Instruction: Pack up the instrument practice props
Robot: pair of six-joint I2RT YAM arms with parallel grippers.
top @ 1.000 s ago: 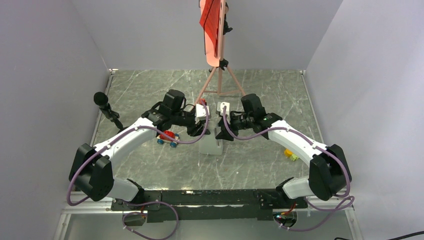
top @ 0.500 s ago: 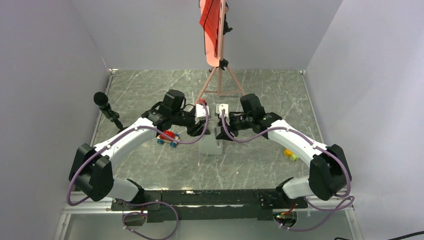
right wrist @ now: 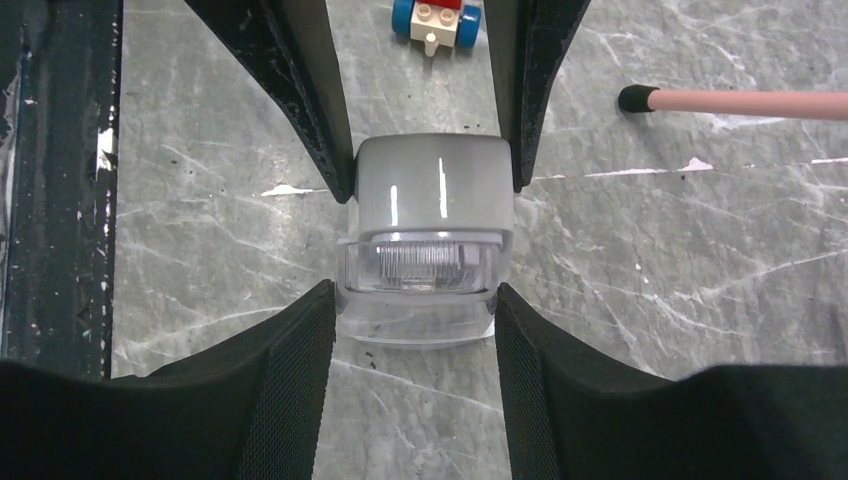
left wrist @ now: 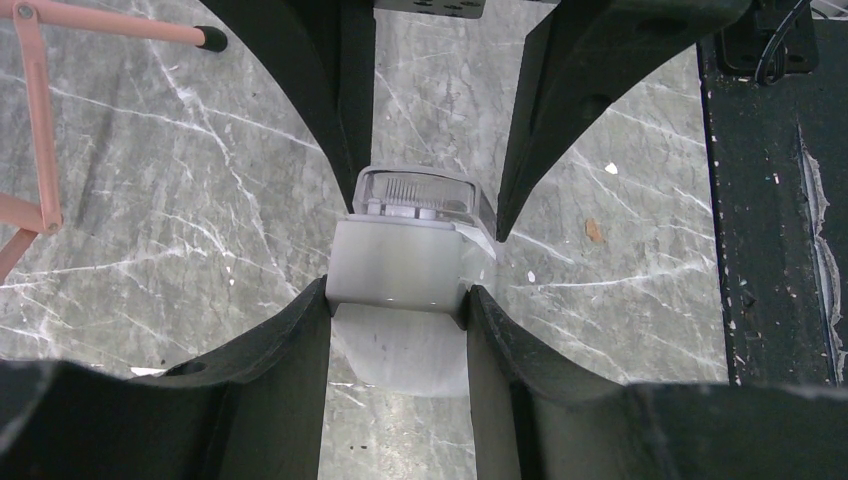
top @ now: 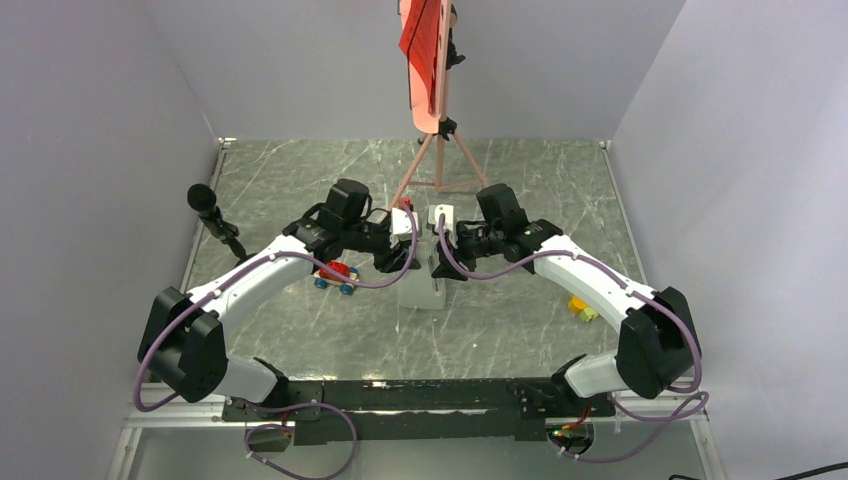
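Note:
The grey-white wedge metronome (top: 421,290) stands on the marble table between both arms. My left gripper (top: 400,262) is shut on its opaque grey part (left wrist: 398,262), fingers pressed to both sides (left wrist: 398,300). My right gripper (top: 440,265) faces it from the opposite side and is shut on the clear-fronted part (right wrist: 420,262), fingers touching both sides (right wrist: 416,295). The salmon-pink music stand (top: 428,90) stands at the back with the red sheet (top: 420,35) on its desk. Its legs show in the left wrist view (left wrist: 110,27) and right wrist view (right wrist: 740,101). The clear stick is out of view.
A small red toy car with blue wheels (top: 335,275) sits left of the metronome, also in the right wrist view (right wrist: 437,18). A black microphone on a stand (top: 212,215) is at the far left. A small yellow-green object (top: 581,308) lies at the right. Grey walls enclose the table.
My right wrist has shifted slightly left, closer over the metronome. The left arm and the metronome have not visibly moved.

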